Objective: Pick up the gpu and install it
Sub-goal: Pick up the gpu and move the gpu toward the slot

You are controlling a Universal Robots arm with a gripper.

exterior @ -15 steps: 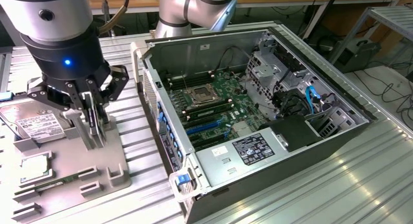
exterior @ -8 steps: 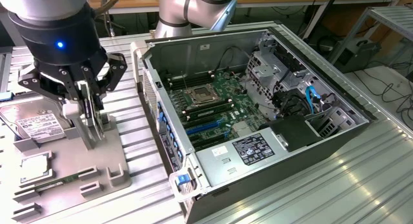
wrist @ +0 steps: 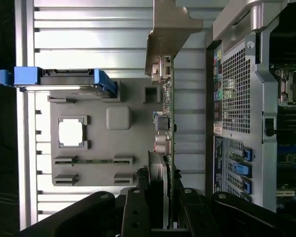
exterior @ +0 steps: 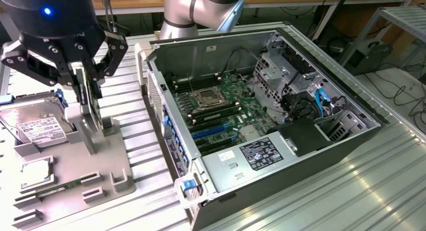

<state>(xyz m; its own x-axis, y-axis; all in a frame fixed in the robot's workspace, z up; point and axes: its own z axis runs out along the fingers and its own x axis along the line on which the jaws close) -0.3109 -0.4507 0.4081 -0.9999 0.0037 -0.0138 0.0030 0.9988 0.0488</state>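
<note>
Dark gpu (exterior: 89, 104) upright in jaws | open slats (exterior: 130, 106) between it and case (exterior: 300, 191)

Bright, even overhead light, white glare streaks on the ribbed metal table (exterior: 372, 191); computer case (exterior: 193, 56) interior softly shadowed; wrist view blown out on the slats, gripper (wrist: 163, 197) near black

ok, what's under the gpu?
The grey holder tray, with the gpu standing on edge over it. The spot right beneath its lower edge is hidden by the gpu itself.

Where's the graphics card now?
The thin dark circuit card stands on edge in the black gripper, at the grey parts tray, on the exterior view's left.
</note>
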